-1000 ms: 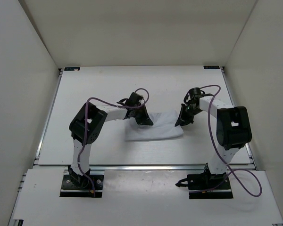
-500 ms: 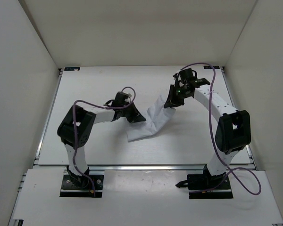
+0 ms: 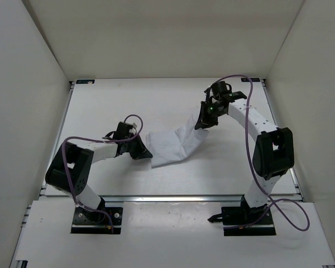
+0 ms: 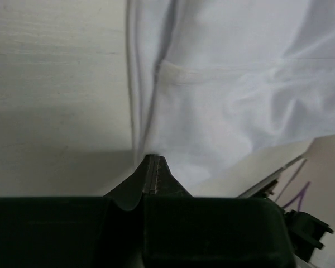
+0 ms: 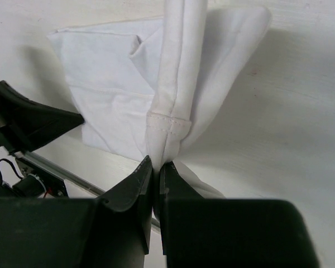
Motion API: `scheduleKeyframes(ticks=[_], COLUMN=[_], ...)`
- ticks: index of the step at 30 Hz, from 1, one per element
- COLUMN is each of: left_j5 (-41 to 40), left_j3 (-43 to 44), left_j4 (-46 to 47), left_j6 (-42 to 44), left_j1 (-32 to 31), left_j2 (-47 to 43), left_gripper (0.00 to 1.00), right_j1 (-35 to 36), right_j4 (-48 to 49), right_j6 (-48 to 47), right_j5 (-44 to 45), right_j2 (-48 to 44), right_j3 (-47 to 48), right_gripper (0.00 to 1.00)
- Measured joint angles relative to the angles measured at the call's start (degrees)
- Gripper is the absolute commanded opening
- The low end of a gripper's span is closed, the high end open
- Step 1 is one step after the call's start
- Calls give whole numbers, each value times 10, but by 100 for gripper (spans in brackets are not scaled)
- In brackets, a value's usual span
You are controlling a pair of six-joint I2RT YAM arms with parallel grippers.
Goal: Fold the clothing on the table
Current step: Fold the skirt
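Folding clothing (image 3: 173, 146) | left fingers (image 4: 142, 184), shifted leftward, are shut at its left edge without holding it | right fingers (image 5: 135, 187) pinch its right end

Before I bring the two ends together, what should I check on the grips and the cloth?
1. Is the left gripper shut on the clothing? Not ok, it is shut at an edge without holding it.
2. Is the right gripper shut on the clothing? Ok, it pinches a hemmed corner.
3. Is the clothing flat between the grips? Not ok, it is bunched and twisted.
4. Does the near part rest on the table? Ok.
5. How many layers are in the right pinch? Cannot tell.
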Motion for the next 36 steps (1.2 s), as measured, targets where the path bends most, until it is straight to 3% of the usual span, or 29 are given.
scheduleKeyframes(ticks=[8, 20, 23, 27, 30, 33, 36], left_j5=[-21, -10, -3, 7, 19, 42, 56], left_j3=[23, 11, 4, -20, -49, -78, -94], left_j4=[3, 30, 41, 65, 76, 81, 79], left_j6=[18, 15, 12, -1, -17, -42, -63], left_j1=[-28, -23, -17, -5, 14, 35, 50], left_j2=[48, 49, 49, 37, 12, -31, -84], left_gripper=[0, 0, 2, 15, 20, 22, 23], right_j1=[76, 260, 272, 277, 277, 275, 267], right_j4=[-18, 74, 88, 97, 95, 97, 112], right_j6=[4, 67, 78, 80, 81, 86, 91], right_j5=[20, 8, 2, -5, -6, -7, -14], right_j2=[38, 137, 160, 169, 167, 143, 75], right_j3=[79, 82, 80, 80, 90, 89, 51], right_gripper=[0, 2, 13, 26, 49, 57, 58])
